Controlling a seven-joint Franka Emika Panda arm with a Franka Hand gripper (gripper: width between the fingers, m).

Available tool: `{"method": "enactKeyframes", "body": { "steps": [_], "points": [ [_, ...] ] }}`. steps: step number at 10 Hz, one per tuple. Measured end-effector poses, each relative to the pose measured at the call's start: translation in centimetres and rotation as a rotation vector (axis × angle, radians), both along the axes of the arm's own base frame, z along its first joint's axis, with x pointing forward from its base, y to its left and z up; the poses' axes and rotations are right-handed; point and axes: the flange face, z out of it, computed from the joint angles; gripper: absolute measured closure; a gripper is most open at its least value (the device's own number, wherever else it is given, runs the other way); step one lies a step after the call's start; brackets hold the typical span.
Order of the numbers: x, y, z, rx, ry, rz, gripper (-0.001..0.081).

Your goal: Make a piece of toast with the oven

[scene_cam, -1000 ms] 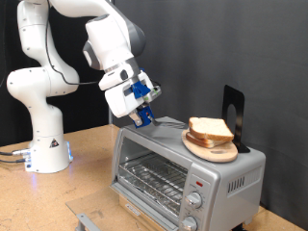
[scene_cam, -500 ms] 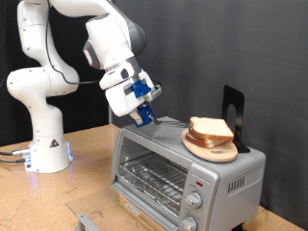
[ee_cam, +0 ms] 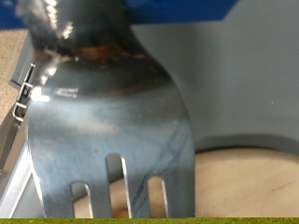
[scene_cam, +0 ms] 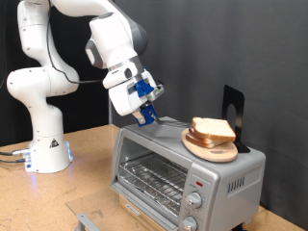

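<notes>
Two slices of toast [scene_cam: 212, 128] lie stacked on a round wooden plate [scene_cam: 204, 148] on top of the silver oven [scene_cam: 223, 177]. My gripper [scene_cam: 146, 115], with blue fingers, hangs over the oven's top at the exterior view's left of the plate. It is shut on a metal fork [ee_cam: 103, 121], whose tines point toward the plate's pale wooden edge [ee_cam: 248, 187]. In the exterior view the tool shows only as a thin dark line [scene_cam: 169, 122] reaching over the plate's edge. The oven's wire rack [scene_cam: 149, 175] is bare.
The oven's door [scene_cam: 89, 217] seems folded down at the front. Two knobs [scene_cam: 195, 200] sit on the oven's panel. A black stand [scene_cam: 234, 114] rises behind the plate. The arm's white base [scene_cam: 46, 149] stands on the wooden table at the exterior view's left.
The gripper with the fork has shifted slightly toward the exterior view's right, closer to the plate. The top slice of toast has shifted slightly to the right; the plate has not moved.
</notes>
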Motion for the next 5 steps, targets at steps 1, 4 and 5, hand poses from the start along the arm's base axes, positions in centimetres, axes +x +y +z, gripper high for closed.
{"method": "enactKeyframes", "body": {
  "steps": [1, 4, 5],
  "points": [
    [0.30, 0.12, 0.22, 0.003, -0.003, -0.002, 0.0318],
    [0.90, 0.67, 0.42, -0.004, 0.000, -0.007, 0.0318],
    [1.08, 0.83, 0.25, -0.012, 0.006, -0.006, 0.0318]
  ]
}}
